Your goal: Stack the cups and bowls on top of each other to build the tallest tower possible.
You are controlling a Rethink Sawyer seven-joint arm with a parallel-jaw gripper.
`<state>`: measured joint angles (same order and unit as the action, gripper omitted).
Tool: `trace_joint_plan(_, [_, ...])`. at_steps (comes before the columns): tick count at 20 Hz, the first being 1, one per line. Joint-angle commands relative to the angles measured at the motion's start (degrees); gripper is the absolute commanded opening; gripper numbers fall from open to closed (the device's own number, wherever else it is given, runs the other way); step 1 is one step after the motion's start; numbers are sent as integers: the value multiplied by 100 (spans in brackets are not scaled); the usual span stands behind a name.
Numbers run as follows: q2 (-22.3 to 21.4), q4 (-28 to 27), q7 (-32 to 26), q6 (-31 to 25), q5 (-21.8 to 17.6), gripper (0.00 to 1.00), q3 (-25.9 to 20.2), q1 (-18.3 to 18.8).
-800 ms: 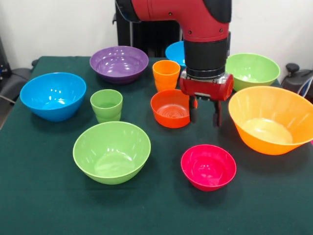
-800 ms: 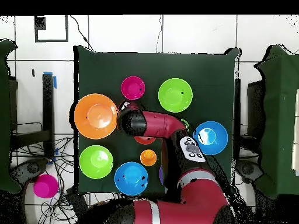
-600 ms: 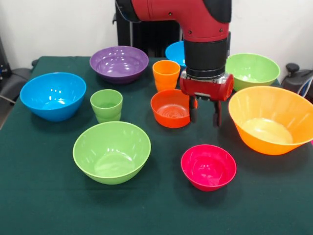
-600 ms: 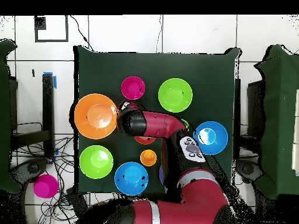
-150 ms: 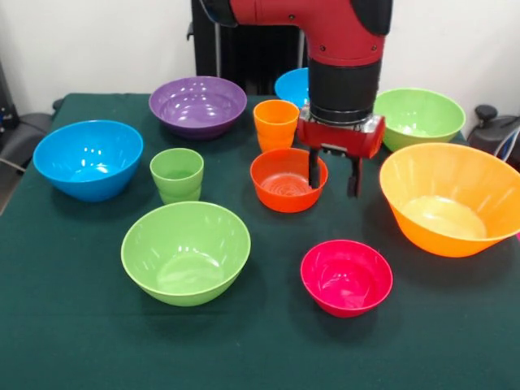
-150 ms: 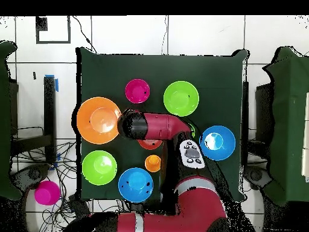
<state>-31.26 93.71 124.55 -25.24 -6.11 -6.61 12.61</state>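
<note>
While hand [image 5: 332, 173] gapes | orange-red bowl [image 5: 284, 180] behind left finger

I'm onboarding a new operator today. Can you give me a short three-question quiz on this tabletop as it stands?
1. True or false: one bowl already sits inside another.
2. Which bowl does the gripper hang at? A) purple bowl B) small orange-red bowl C) magenta bowl
3. Fill in: the cup standing directly in front of the purple bowl in the front view, beside the blue bowl, is ____ in colour.

Key
1. False: every bowl and cup stands apart on the table.
2. B: its open fingers hang in front of the small orange-red bowl, behind the magenta bowl.
3. Light green: the green cup; the orange cup stands farther right.
</note>
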Motion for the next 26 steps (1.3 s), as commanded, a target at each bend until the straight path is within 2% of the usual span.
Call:
trace_joint_plan(1, [422,-772,-293,-553,-165,100,-369,99])
trace_joint_plan(5, [587,-1117,-81,-602,-40,100,-341,78])
trace_joint_plan(9, [745,-1344,-53,-483,-103,100,-303,30])
trace_joint_plan(15, [826,-1524,-193,-615,-149,100,-327,83])
trace_joint_plan(21, [855,-1380,20,-493,-33,100,-341,108])
trace_joint_plan(26, [1045,-1349,169,-250,-87,100,-207,71])
